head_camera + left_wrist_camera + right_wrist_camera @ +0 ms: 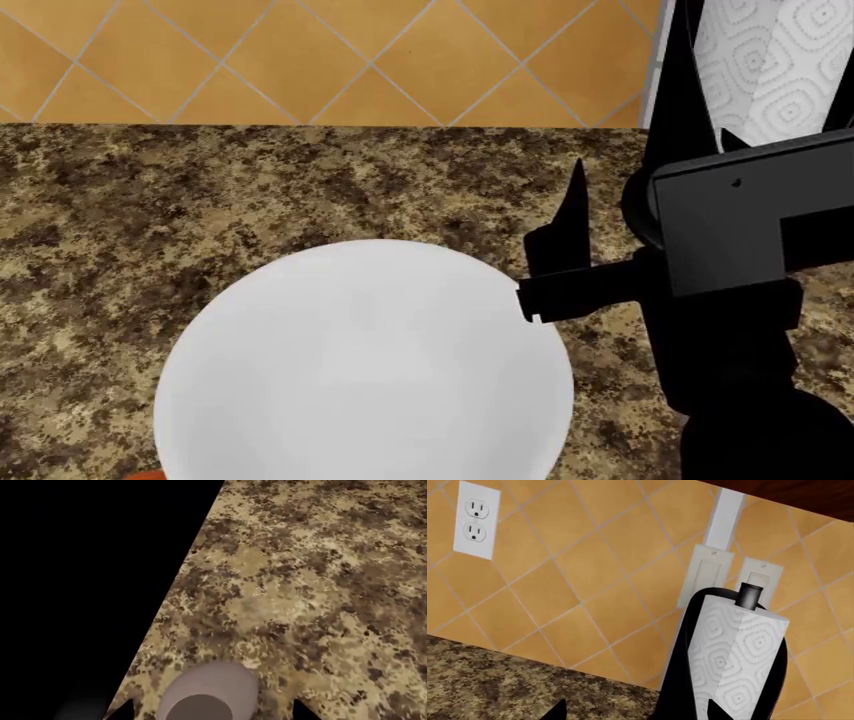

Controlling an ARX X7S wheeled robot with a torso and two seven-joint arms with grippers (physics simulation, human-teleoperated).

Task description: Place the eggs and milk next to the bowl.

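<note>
The white bowl (360,360) fills the lower middle of the head view on the speckled counter. A sliver of the orange-brown egg (147,475) peeks out at the bowl's lower left. In the left wrist view the pale greyish-pink egg (210,687) sits between the tips of my left gripper (213,711). The jaws stand wide open, with gaps on both sides of the egg. My right gripper (635,712) is open and empty, raised just right of the bowl and pointing at the tiled wall. One of its fingers (574,225) shows in the head view. The milk is out of view.
A patterned paper-towel roll (737,655) on a black stand (674,60) stands at the back right, close ahead of my right gripper. The counter's edge (170,595) drops into blackness beside the egg. An outlet (475,520) and switches (704,582) are on the wall.
</note>
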